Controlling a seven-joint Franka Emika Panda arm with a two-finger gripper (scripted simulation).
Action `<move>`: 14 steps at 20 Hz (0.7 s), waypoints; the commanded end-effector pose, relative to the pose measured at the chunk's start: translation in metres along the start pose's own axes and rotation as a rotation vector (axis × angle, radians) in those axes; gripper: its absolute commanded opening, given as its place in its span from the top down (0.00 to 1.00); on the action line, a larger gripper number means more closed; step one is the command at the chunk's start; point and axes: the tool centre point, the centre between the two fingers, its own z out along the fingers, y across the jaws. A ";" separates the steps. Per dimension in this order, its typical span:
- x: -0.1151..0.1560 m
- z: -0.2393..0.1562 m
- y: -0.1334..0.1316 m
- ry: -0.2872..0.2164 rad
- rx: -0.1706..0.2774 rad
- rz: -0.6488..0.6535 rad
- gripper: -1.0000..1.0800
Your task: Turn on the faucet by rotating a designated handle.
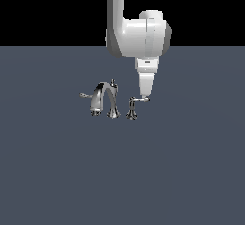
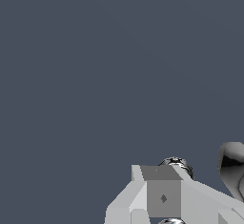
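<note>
The gripper (image 1: 145, 95) sits at the outer end of the handle (image 1: 134, 102), apparently touching its lever; whether it is released or clenched cannot be told. The faucet (image 1: 106, 99) spout stands beyond the handle. Rotation probably remains to be done.

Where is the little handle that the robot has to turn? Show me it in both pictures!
Exterior view: the handle stands on the exterior view's right of the arched spout, its lever tip right at the gripper.
Wrist view: only a shiny chrome bit peeks out behind the gripper; probably the handle, but too little shows to be sure.
Shared landmark: the white gripper, beside the chrome in both views.
</note>
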 end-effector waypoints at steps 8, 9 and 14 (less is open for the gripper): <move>0.005 0.000 0.010 -0.001 0.001 0.002 1.00; 0.006 0.000 0.013 -0.001 0.001 0.002 1.00; 0.012 0.000 0.027 -0.001 0.001 0.002 1.00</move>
